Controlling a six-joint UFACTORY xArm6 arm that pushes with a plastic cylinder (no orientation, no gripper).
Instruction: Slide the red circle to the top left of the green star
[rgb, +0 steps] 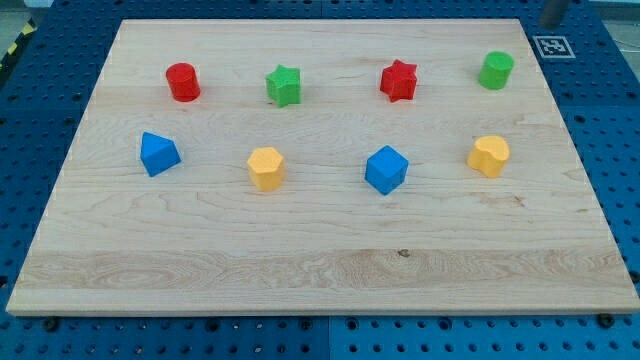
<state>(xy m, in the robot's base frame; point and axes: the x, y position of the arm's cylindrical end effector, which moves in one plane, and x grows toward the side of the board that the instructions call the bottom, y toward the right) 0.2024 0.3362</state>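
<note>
The red circle (183, 81) is sitting near the top left of the wooden surface (300, 250), to the left of the green star (284, 85) and apart from it, at almost the same height in the view. I am judging that it needs only a short push toward the view's top and slightly right. The blocks are lying in two tidy rows, probably a starting layout: the red star (399, 80) and green cylinder (496, 70) are completing the top row. My tip is not showing clearly; only a grey part at the view's top right corner is visible, so the arm's pose I cannot tell. There is no pincer to describe.
</note>
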